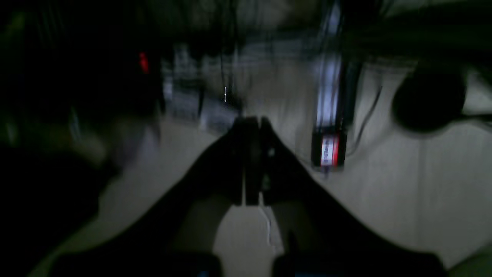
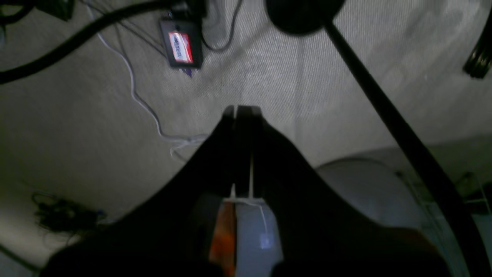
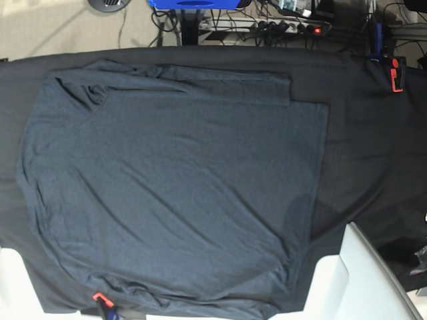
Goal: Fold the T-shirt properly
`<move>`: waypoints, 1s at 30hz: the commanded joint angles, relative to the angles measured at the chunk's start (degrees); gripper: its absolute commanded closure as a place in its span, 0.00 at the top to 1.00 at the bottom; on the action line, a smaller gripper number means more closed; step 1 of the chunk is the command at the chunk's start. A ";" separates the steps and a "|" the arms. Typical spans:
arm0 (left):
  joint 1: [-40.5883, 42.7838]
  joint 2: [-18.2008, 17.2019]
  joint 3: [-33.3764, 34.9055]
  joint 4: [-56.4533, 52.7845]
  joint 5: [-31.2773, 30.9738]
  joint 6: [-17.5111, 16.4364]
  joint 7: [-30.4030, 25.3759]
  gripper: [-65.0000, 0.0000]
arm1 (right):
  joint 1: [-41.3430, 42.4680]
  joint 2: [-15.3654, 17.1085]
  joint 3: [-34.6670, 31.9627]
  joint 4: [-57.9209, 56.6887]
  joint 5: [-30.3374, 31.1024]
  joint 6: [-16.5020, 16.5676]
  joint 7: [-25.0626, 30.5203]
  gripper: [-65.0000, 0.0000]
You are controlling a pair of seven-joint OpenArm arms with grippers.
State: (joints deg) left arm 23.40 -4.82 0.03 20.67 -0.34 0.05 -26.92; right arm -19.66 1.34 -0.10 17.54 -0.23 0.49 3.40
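The T-shirt (image 3: 173, 193) lies spread flat on the black tablecloth (image 3: 373, 147) in the base view. It is slate blue-grey, with its far sleeve folded in along the top edge (image 3: 220, 85). Neither gripper shows in the base view. The left wrist view is blurred; there my left gripper (image 1: 253, 120) is shut with nothing between its dark fingers, above pale carpet. My right gripper (image 2: 240, 109) is shut too, empty, and also looks at carpet. The T-shirt is out of both wrist views.
Red clamps (image 3: 397, 73) (image 3: 100, 299) pin the tablecloth at the far right and near left edges. A white arm part (image 3: 363, 280) sits at the near right. On the floor lie a labelled black box (image 2: 180, 44), cables (image 2: 146, 104) and a round black stand base (image 2: 303, 13).
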 commanded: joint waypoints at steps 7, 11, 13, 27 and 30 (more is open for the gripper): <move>15.59 -3.75 -0.16 16.92 -0.14 0.34 -14.71 0.00 | -23.72 0.46 0.41 43.34 0.36 -0.10 -7.57 0.00; 22.10 -5.60 -0.16 27.99 -3.57 0.34 -21.83 0.00 | -32.52 0.37 0.41 63.91 0.36 -0.10 -8.89 0.00; 25.09 -6.74 -0.16 35.73 -9.82 0.34 -23.06 0.00 | -35.59 0.28 0.49 72.35 0.36 -0.10 -8.72 0.00; 26.93 -15.27 0.63 64.65 -30.91 0.25 -7.41 0.43 | -29.70 5.29 4.54 95.12 28.84 18.37 -20.59 0.89; 24.03 -15.18 0.63 64.57 -34.61 0.17 -1.17 0.43 | -28.65 6.26 4.54 94.24 31.83 22.50 -21.11 0.89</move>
State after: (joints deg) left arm 46.15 -19.77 0.82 84.68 -35.22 0.16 -26.83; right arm -47.48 7.20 4.27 111.04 31.05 22.55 -18.59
